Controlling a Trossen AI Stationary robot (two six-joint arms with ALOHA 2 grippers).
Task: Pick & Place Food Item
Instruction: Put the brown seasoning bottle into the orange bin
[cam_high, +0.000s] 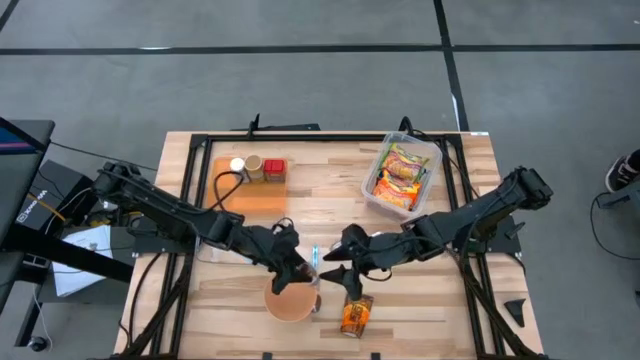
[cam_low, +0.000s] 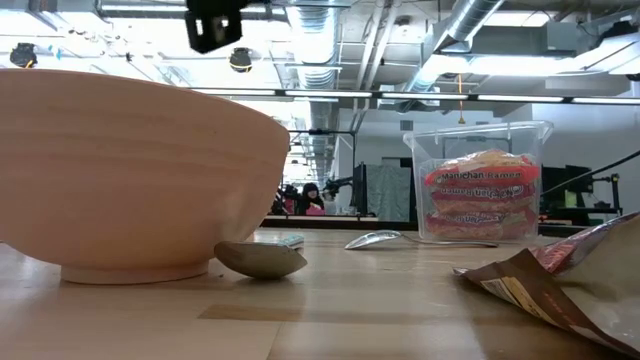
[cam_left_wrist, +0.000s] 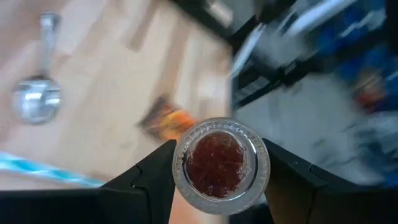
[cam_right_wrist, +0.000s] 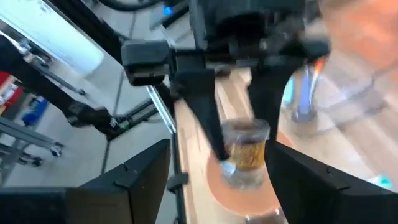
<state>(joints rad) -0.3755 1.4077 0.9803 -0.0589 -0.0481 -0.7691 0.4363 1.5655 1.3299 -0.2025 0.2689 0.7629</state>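
Note:
My left gripper (cam_high: 297, 268) is over the tan bowl (cam_high: 290, 304) at the table's near edge, shut on a small clear jar of red flakes (cam_left_wrist: 221, 165). The right wrist view shows the jar (cam_right_wrist: 245, 149) above the bowl (cam_right_wrist: 242, 186). My right gripper (cam_high: 335, 264) is open and empty just right of the bowl, its fingers (cam_right_wrist: 134, 180) spread wide and facing the left gripper. An orange food packet (cam_high: 356, 315) lies flat on the table near the front edge. My left gripper pinches the jar's round wall (cam_left_wrist: 180, 168) between its two fingers, one on each side. The fingers (cam_right_wrist: 208, 124) come mostly from the side and lie along the jar. The jar is lifted clear above the bowl, one round end turned to the wrist camera.
A clear tub of noodle packets (cam_high: 402, 175) stands at the far right. An orange board (cam_high: 250, 195) with jars (cam_high: 262, 168) is at the far left. A metal spoon (cam_left_wrist: 37, 93) and a blue stick (cam_high: 315, 256) lie between the grippers. A wooden spoon (cam_low: 260, 259) lies beside the bowl (cam_low: 130, 170).

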